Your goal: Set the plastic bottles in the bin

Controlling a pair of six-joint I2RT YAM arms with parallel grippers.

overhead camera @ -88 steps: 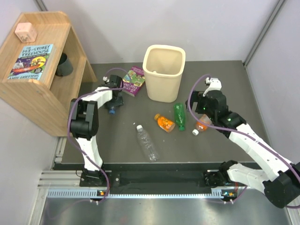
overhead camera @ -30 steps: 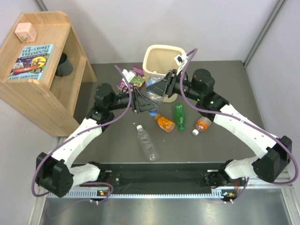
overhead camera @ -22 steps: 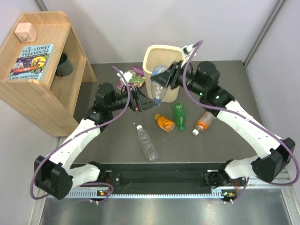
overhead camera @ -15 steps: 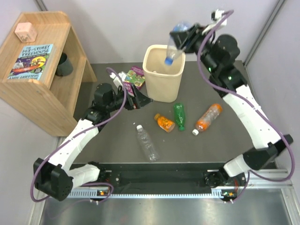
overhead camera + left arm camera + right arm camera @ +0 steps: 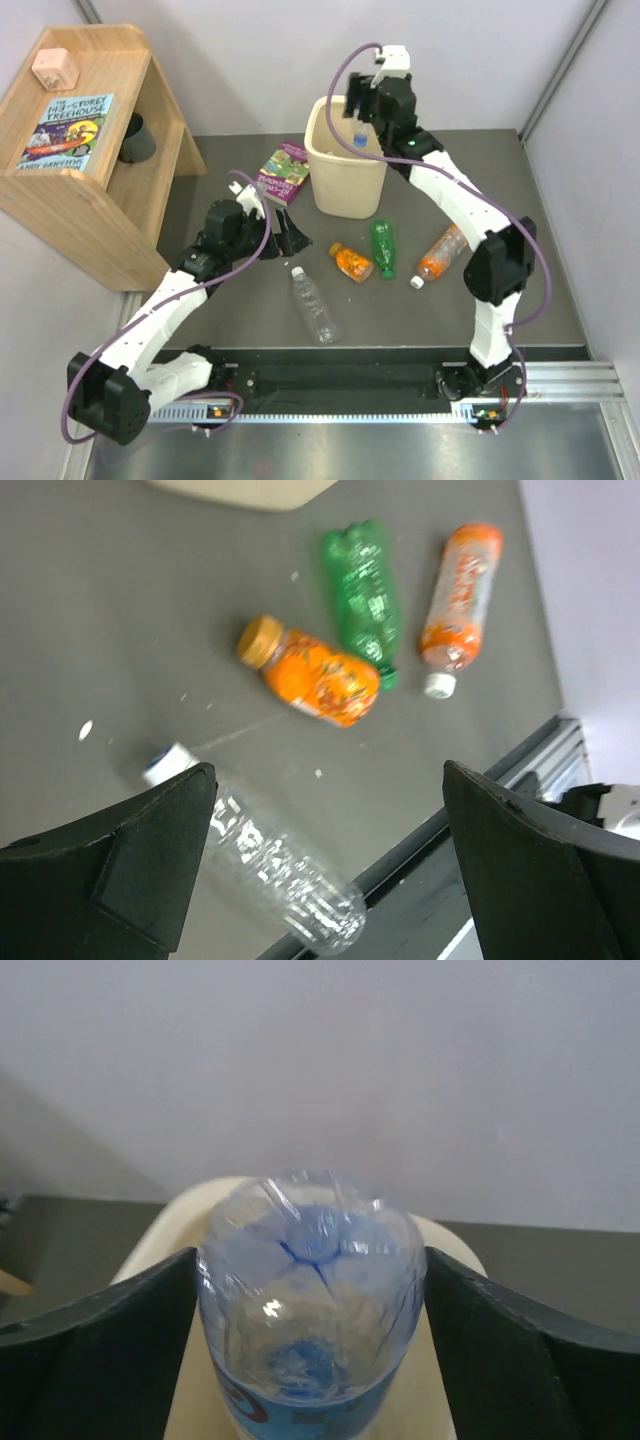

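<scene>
The blue-tinted bottle (image 5: 310,1260) is grasped by the right hand (image 5: 368,100) and hung cap-down directly above the mouth of the bin (image 5: 330,190), so that it is lined up to fall inside once let go. It is not yet in the bin. The left hand (image 5: 288,235) is spread wide and empty, held well above the counter (image 5: 450,310) in front of the bin, probably so that a next pick can be lined up. In front of the bin four bottles are seen lying on their sides: a clear bottle (image 5: 315,305) nearest the left hand, a short orange bottle (image 5: 351,262), a green bottle (image 5: 383,247) and a long orange bottle (image 5: 441,252).
</scene>
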